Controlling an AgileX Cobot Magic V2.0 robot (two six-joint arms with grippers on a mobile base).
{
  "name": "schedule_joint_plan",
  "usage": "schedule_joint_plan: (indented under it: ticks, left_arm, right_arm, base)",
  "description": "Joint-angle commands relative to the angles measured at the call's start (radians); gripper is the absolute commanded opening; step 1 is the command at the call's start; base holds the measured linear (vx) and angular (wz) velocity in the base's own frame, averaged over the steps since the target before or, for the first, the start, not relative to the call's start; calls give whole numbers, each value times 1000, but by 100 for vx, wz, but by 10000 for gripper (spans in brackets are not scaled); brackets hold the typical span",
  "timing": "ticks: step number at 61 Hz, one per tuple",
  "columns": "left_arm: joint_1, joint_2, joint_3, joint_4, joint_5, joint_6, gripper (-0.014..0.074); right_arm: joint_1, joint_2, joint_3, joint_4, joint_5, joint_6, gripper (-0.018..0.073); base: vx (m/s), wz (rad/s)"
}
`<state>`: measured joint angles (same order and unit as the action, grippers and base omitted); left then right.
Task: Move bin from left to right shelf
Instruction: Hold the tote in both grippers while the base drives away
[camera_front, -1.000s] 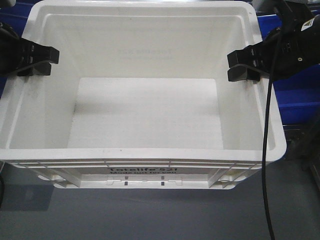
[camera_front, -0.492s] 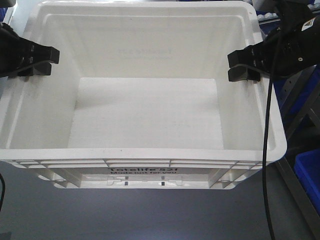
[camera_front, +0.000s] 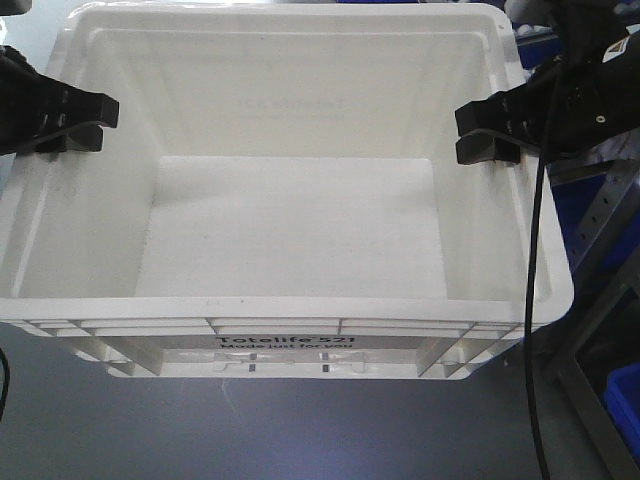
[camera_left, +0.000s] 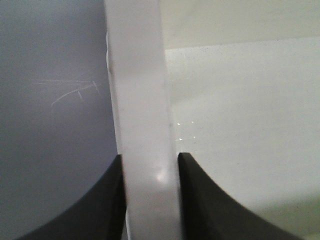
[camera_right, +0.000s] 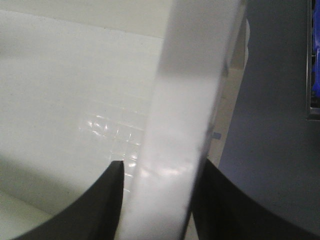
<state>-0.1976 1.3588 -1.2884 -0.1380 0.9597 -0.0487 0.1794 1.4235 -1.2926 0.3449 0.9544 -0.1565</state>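
The bin (camera_front: 290, 230), a large white tote with black "Totelife 521" print on its near wall, fills the front view and hangs above the grey floor. My left gripper (camera_front: 85, 122) is shut on its left rim and my right gripper (camera_front: 487, 132) on its right rim. In the left wrist view the black fingers of the left gripper (camera_left: 150, 162) pinch the white rim (camera_left: 140, 100). The right wrist view shows the right gripper (camera_right: 159, 167) clamped on the other rim (camera_right: 190, 90). The bin is empty. The right shelf is partly in view.
A grey metal rack upright (camera_front: 603, 225) slants past the bin's right side, with blue plastic bins (camera_front: 622, 405) behind and below it. Grey floor (camera_front: 300, 430) lies under the bin. A black cable (camera_front: 533, 330) hangs from the right arm.
The bin and both grippers keep their places in the view. The background at the right has slid: the blue bins shifted and the metal rack upright has come into sight.
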Motion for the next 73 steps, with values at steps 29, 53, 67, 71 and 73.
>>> schedule_joint_plan:
  ticks: [29,53,67,71,73]
  left_arm:
    - [-5,-47,-40,-1,-93,29,-8]
    - [-5,-47,-40,-1,-92,29,-8]
    - [-5,-47,-40,-1,-93,29,-8]
    - [-5,-47,-40,-1,-93,29,-8]
    - [-5,-47,-40,-1,-93,29,-8]
  right_arm:
    - [-5,-43,-36,5,-73,-19,-4]
    - [-5,-43,-36,5,-74,-19,-4]
    - [-5,-43,-36,6,-74,-19,-4]
    - [-5,-43,-36,6,-74,-19,-4]
    - [-5,-43,-36,6,-74,-19,-4]
  base:
    - [43,5]
    - [45,1]
    - [46,1]
    - [46,5]
    - [46,8]
